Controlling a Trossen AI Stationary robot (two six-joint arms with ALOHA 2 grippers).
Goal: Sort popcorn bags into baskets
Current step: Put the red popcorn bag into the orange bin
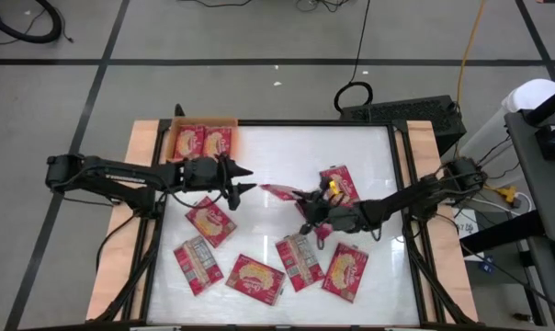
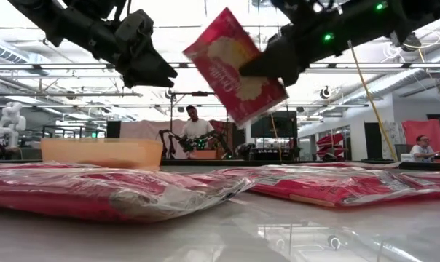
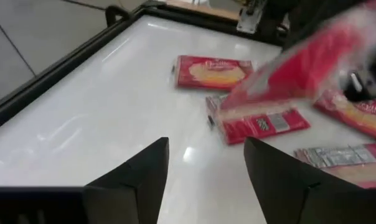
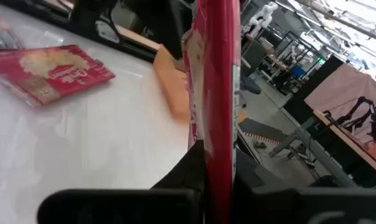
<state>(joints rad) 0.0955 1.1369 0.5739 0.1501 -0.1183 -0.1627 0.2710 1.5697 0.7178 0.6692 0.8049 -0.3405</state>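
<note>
The right gripper (image 1: 300,199) is over the middle of the white desk (image 1: 277,152), its fingers (image 4: 191,165) clamped on the edge of one red popcorn bag (image 2: 234,65). In the low view this bag hangs tilted in the air, clear of the desk, and in the right wrist view it stands edge-on between the fingers.

The left gripper (image 1: 245,180) hovers just beside it, toward the desk's left half, holding nothing. Its two fingers (image 3: 141,180) stand apart with bare desk showing in the gap between them.

The orange basket (image 1: 204,140) sits at the far left corner of the desk and holds two bags (image 1: 193,142) lying side by side. Another bag (image 1: 340,184) lies flat near the right gripper, partly hidden by the arm. One bag (image 1: 210,222) lies below the left gripper, and four more bags (image 1: 256,279) lie in a loose row along the near edge, some showing the pale label side. From the low view the nearest packets blur together, so their exact overlap is hard to judge; they seem to lie close but separate.
</note>
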